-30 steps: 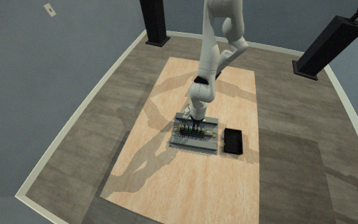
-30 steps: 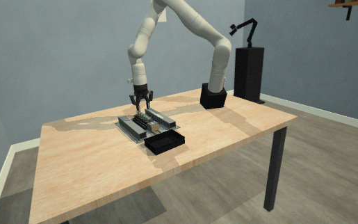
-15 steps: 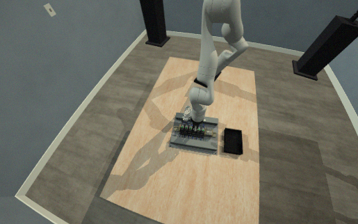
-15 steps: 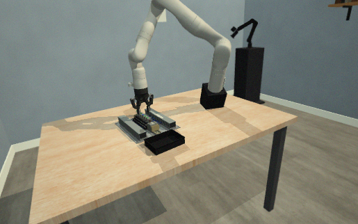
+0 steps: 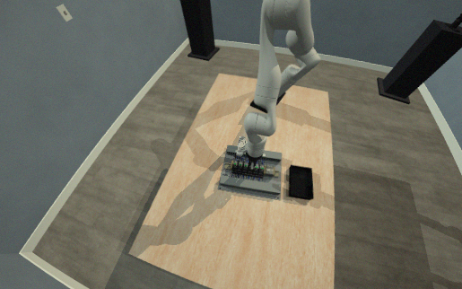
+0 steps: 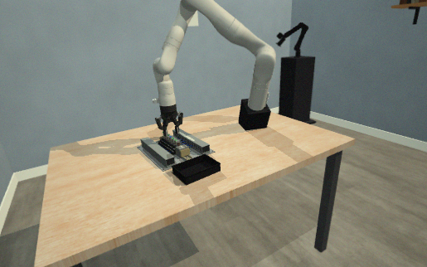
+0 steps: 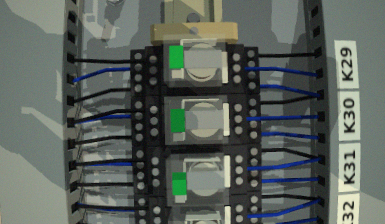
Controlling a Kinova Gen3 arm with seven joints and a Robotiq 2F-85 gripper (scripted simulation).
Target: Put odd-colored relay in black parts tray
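Observation:
The grey relay panel lies flat on the wooden table, also in the exterior view. The black parts tray sits empty just to its right. My gripper hangs open, fingers down, just above the row of relays. The wrist view looks straight down on relays K29, K30 and K31, each with a green button. Relay K32 is cut off at the bottom edge, its button out of view. My fingertips do not show in the wrist view.
Wire ducts run along both long sides of the panel. The arm's black base stands at the table's far side. Black pedestals stand on the floor beyond the table.

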